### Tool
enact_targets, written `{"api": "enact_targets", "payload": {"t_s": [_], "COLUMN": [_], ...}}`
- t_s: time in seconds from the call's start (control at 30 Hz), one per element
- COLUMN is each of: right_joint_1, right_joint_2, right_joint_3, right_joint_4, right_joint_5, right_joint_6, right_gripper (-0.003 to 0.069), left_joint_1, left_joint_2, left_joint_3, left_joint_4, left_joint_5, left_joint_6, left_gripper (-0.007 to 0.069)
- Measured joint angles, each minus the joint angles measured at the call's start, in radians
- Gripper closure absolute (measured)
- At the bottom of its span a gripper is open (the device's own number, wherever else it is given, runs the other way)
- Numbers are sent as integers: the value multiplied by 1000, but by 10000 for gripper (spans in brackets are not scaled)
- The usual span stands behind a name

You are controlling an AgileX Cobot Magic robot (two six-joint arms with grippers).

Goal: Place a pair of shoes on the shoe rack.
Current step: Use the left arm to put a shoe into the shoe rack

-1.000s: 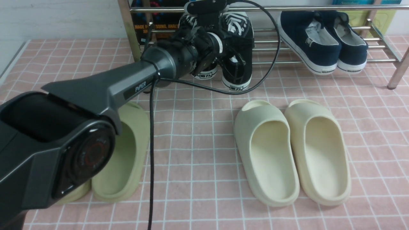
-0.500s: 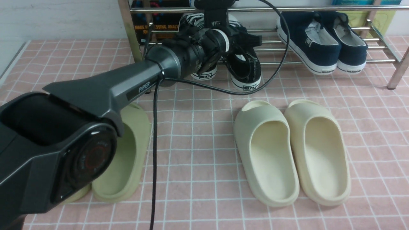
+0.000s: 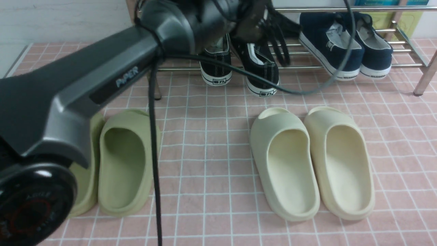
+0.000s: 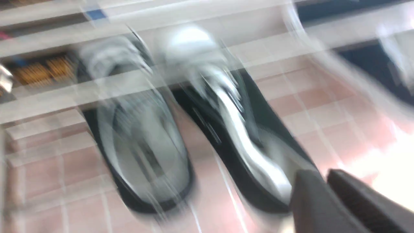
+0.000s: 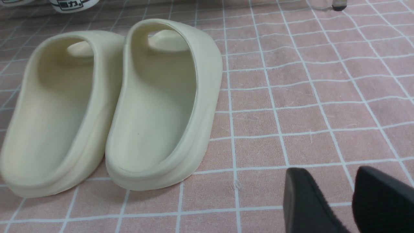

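On the lower bars of the shiny chrome tube shoe rack (image 3: 426, 77), toward its left end, the pair of black canvas sneakers with white soles (image 3: 261, 71) sits toes inward, heels hanging out past the front bar. I cannot tell whether the heels touch the pink checked mat (image 3: 211, 136). By my reckoning the placing is not quite done and what remains is straightening the sneakers. That wants the left gripper back down by the heels, keeping the loose black cable (image 3: 307, 91) away from the overhanging heels, since a small tug could tip a sneaker off the front bar. The dark grey left arm (image 3: 102, 78) reaches diagonally up to the rack, its wrist high over the sneakers. In its smeared wrist view the left gripper (image 4: 318, 176) looks drawn together with nothing between the pads. The right gripper (image 5: 333, 174) hangs low in front of the rack, jaws apart and empty, beside the cream foam slides (image 5: 155, 106).
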Motion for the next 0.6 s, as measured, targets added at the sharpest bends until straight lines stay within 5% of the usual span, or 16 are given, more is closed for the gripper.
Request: {"api": "enact_targets", "payload": {"t_s": [0.17, 0.4, 0.6], "right_joint_1": [0, 0, 0], "right_joint_2": [0, 0, 0], "right_joint_3": [0, 0, 0], "right_joint_4": [0, 0, 0], "right_joint_5": [0, 0, 0], "right_joint_6": [0, 0, 0], "right_gripper": [419, 419, 419], "left_joint_1": [-22, -19, 18], "left_joint_2": [103, 196, 206], "left_joint_3": [0, -13, -15], "left_joint_4": [-306, -329, -222], "left_joint_5": [137, -55, -150], "left_joint_6": [241, 266, 116], "left_gripper": [622, 622, 622]}}
